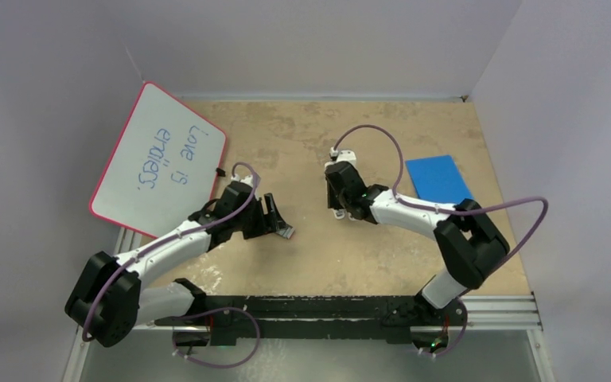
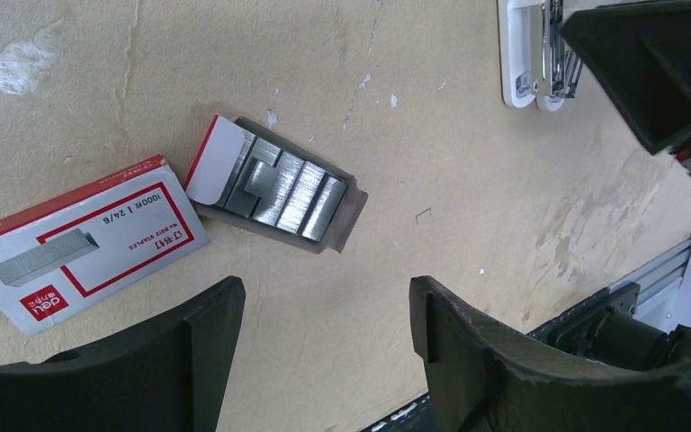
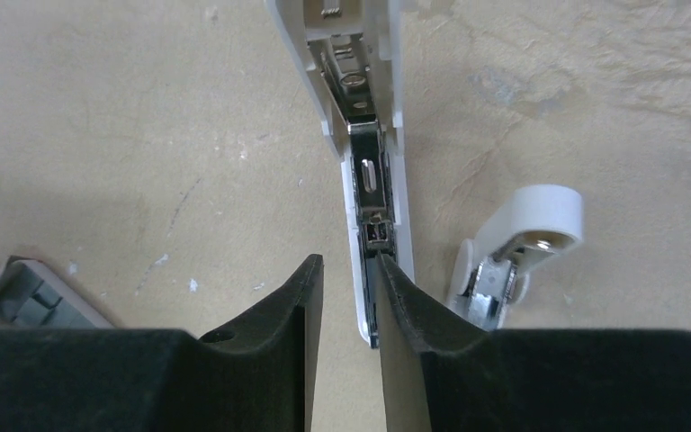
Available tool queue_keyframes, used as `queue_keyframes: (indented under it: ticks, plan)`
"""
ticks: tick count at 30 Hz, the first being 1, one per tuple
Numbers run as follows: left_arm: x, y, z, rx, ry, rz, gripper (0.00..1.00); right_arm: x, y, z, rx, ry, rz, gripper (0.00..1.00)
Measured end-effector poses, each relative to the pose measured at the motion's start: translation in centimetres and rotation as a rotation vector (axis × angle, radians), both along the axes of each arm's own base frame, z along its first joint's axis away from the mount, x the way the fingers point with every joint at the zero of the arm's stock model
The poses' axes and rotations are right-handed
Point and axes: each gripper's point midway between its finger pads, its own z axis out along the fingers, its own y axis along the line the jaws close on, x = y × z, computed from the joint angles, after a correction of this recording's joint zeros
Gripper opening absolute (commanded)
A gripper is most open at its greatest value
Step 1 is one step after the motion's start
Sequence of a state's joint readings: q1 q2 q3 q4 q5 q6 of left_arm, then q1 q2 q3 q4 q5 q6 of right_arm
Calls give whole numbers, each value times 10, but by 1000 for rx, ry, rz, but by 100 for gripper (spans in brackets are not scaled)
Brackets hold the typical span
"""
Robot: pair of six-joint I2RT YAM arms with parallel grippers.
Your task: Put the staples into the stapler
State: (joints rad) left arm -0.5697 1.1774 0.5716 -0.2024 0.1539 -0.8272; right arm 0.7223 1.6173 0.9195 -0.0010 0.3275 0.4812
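The staples [image 2: 279,189] are grey ribbed strips lying in an open grey tray on the table, just ahead of my left gripper [image 2: 324,315], which is open and empty above the table. The tray also shows in the right wrist view [image 3: 36,301]. The stapler [image 3: 369,135] lies opened, a slim white bar with its metal channel facing up. My right gripper [image 3: 349,268] is at its near end with the jaws only narrowly apart. The right fingertip [image 3: 391,279] sits over the channel. The left fingertip [image 3: 310,274] is clear of the stapler's side. In the top view both grippers [image 1: 282,223] [image 1: 340,207] are near mid-table.
A red-and-white staple box [image 2: 81,243] lies left of the tray. A stubby white piece [image 3: 522,243] lies right of the stapler. A whiteboard [image 1: 159,159] leans at the back left and a blue sheet [image 1: 439,179] lies at the back right.
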Motion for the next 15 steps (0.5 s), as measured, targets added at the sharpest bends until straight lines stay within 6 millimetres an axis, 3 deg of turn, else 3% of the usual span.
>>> queue_keyframes:
  ticks: [8,12,15]
  plan:
    - [0,0,9,-16,-24,0,67,9,-6,52,63,-107,-66,42]
    - [0,1,16,-26,-44,2,66,9,-5,56,59,-115,-62,41]
    - [0,4,24,-29,-70,15,58,1,6,57,63,-105,-35,37]
